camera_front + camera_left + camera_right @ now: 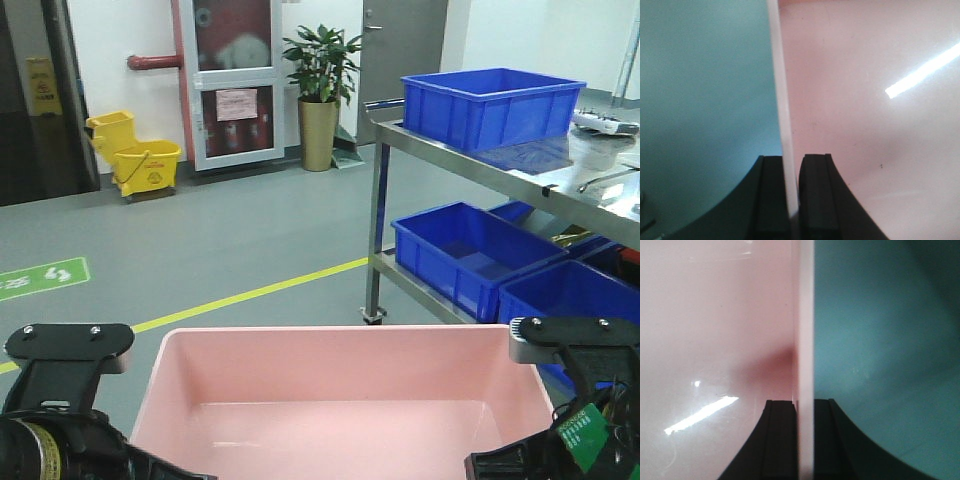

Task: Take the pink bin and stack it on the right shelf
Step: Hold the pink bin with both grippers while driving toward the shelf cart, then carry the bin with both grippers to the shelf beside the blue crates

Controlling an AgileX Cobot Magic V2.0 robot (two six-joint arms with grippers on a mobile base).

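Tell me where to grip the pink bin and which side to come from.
Pinch the thin side walls of the pink bin, one per gripper, from above, one finger inside, one outside. It is wide and shallow, so opposite ends balance it; the left gripper and right gripper are clamped there.

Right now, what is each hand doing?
The left hand is shut on the pink bin's left rim.
The right hand is shut on its right rim.
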